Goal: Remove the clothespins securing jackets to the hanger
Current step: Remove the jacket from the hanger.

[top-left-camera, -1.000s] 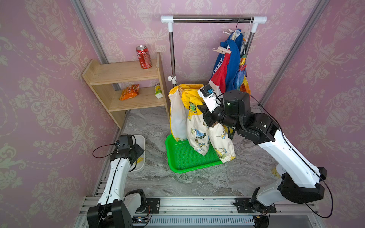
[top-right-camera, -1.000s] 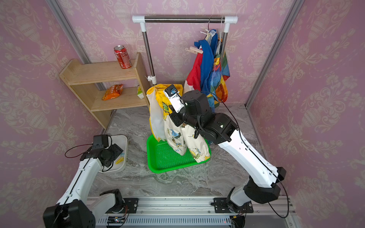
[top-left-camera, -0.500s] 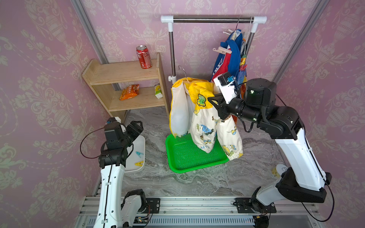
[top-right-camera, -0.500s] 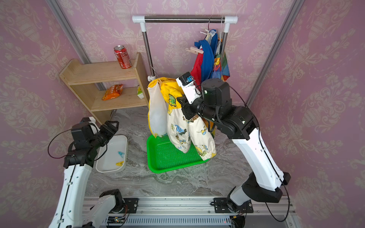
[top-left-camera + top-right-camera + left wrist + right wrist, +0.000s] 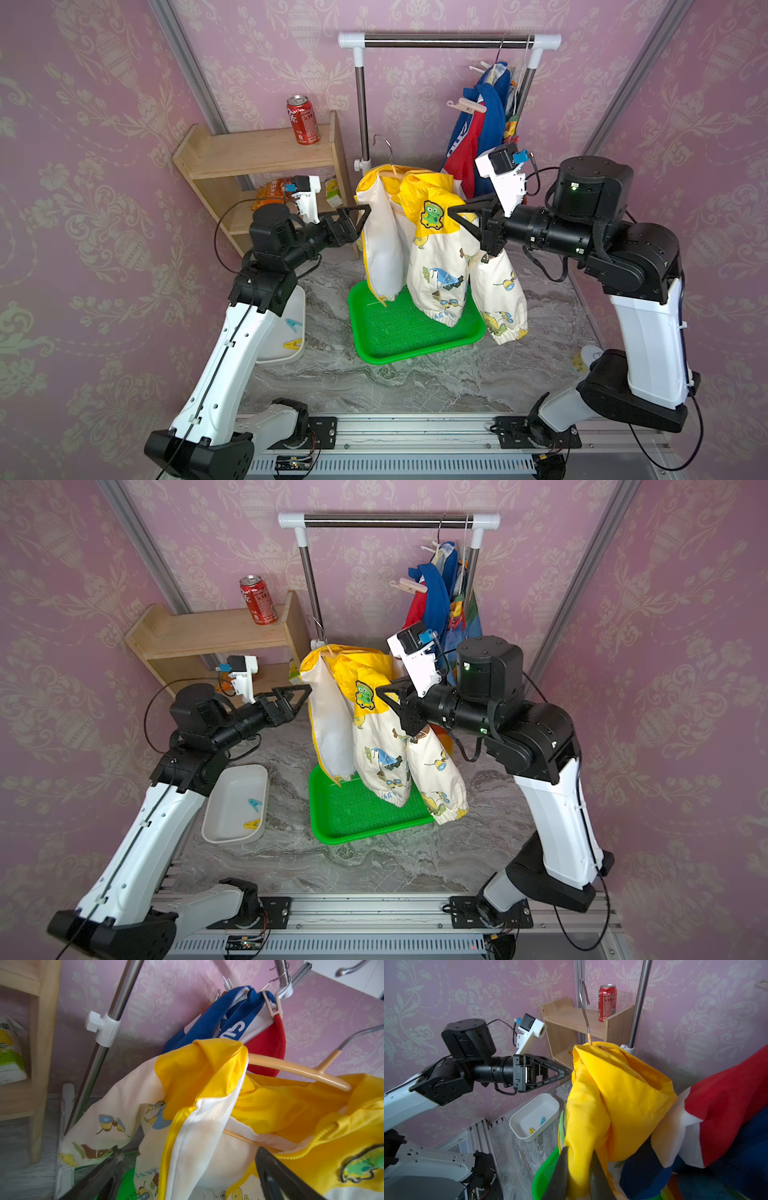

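Note:
My right gripper [image 5: 453, 214] [image 5: 579, 1159] is shut on the shoulder of the yellow jacket [image 5: 432, 249] [image 5: 374, 729], holding it and its beige hanger [image 5: 291, 1068] above the green tray [image 5: 407, 336]. The middle of the hanger shows bare at the jacket's neck. My left gripper [image 5: 365, 210] [image 5: 189, 1151] stands wide open at the jacket's left edge, holding nothing. The blue-red jacket [image 5: 478, 137] and the rainbow jacket [image 5: 465, 617] hang on the rail, with a pink-beige clothespin [image 5: 467, 107] [image 5: 272, 1007] clipped on the blue-red one. A blue clothespin [image 5: 254, 804] and a yellow clothespin [image 5: 252, 823] lie in the white tub [image 5: 232, 779].
The clothes rail [image 5: 449, 41] stands at the back, and one of its posts [image 5: 361, 116] is close behind the yellow jacket. A wooden shelf [image 5: 257, 153] with a red can [image 5: 302, 120] and snack packs stands at the back left. Pink walls close in on both sides.
My left arm rose from the white tub to the yellow jacket's left edge and its jaws opened wider. My right arm lifted the jacket and carried it to the right.

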